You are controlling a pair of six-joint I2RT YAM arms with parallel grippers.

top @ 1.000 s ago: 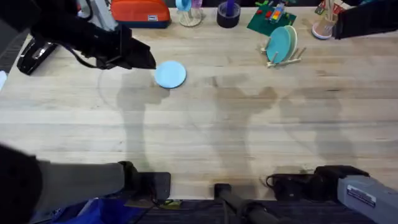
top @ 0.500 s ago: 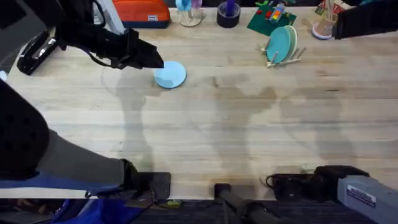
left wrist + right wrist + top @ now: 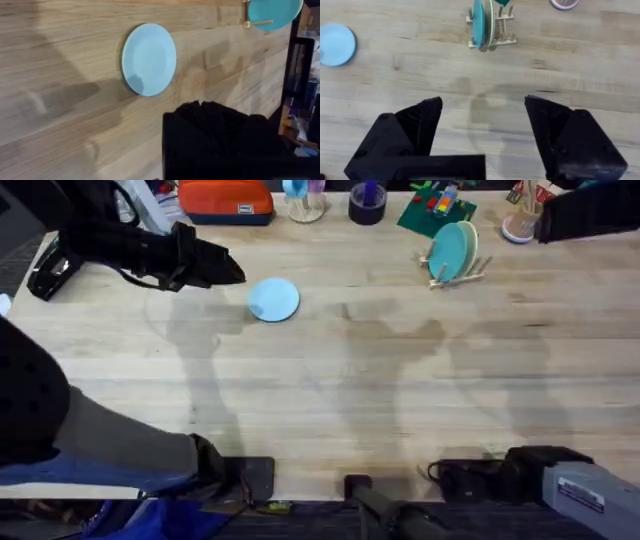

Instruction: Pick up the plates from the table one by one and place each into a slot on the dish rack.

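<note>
A pale sky-blue plate [image 3: 273, 299] lies flat on the light-wood table [image 3: 330, 390], at the back left. My left gripper [image 3: 228, 271] hovers just left of it, shut and holding nothing, apart from the rim. In the left wrist view the plate [image 3: 149, 59] lies beyond the black fingers [image 3: 200, 125]. The dish rack [image 3: 458, 272] stands at the back right with a teal plate [image 3: 450, 248] on edge in a slot. My right gripper [image 3: 482, 107] is open and empty, high above the table at the back right. It faces the rack [image 3: 491, 39] and the blue plate [image 3: 336, 44].
Along the back edge sit an orange case [image 3: 225, 200], a glass [image 3: 305, 202], a black tape roll [image 3: 367, 205], a green toy board [image 3: 435, 212] and a cup [image 3: 518, 225]. A black tool [image 3: 52, 272] lies at the far left.
My left gripper pushed right up to the plate's rim, then drew back left and slightly farther away. The plate and the right arm have not moved.
</note>
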